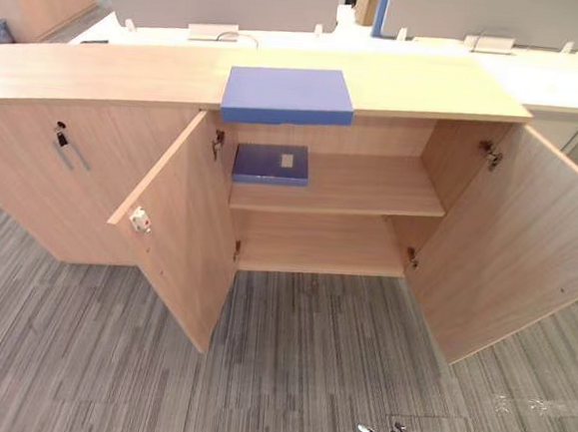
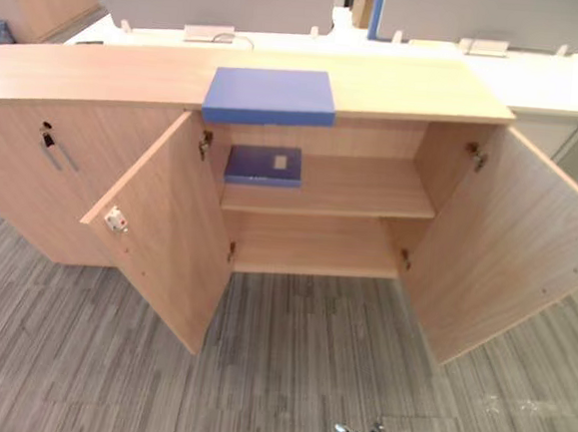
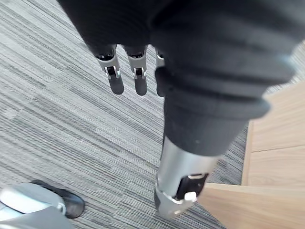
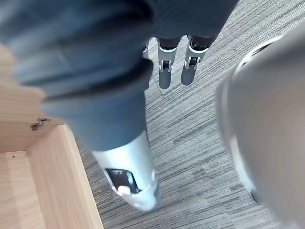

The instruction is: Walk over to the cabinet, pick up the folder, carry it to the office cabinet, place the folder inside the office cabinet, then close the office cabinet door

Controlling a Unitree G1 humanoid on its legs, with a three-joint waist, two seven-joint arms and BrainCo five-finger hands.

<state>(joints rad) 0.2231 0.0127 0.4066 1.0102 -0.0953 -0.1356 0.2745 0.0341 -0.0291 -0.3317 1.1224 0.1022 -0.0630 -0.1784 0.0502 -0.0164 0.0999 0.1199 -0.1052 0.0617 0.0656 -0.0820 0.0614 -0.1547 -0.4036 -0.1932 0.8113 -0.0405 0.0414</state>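
1. You are facing the low wooden cabinet [image 1: 100, 71] with both doors of its middle bay swung wide: the left door [image 1: 182, 238] angles out toward you, and the right door [image 1: 512, 244] opens the other way.
2. The blue folder [image 1: 288, 94] lies flat on the cabinet top, right above the open bay. Its long axis runs left to right, parallel with the cabinet's front edge, and its near long side sticks out past that edge.
3. A second blue folder [image 1: 270, 163] lies flat on the upper shelf [image 1: 371, 187], at the left end. Its long axis also runs left to right, and a pale label faces up on its cover.
4. The lower shelf space below it holds nothing you can make out.
5. Your left hand [image 3: 139, 78] hangs over the striped grey carpet [image 1: 297, 367] beside a wooden panel, fingers straight and relaxed, grasping nothing.
6. Your right hand [image 4: 164, 71] hangs the same way above the carpet near a cabinet corner, fingers loose and empty.
7. Keys [image 1: 62, 138] hang from the closed door to the left of the open bay.
8. A white desk [image 1: 570, 78] stands behind the cabinet.
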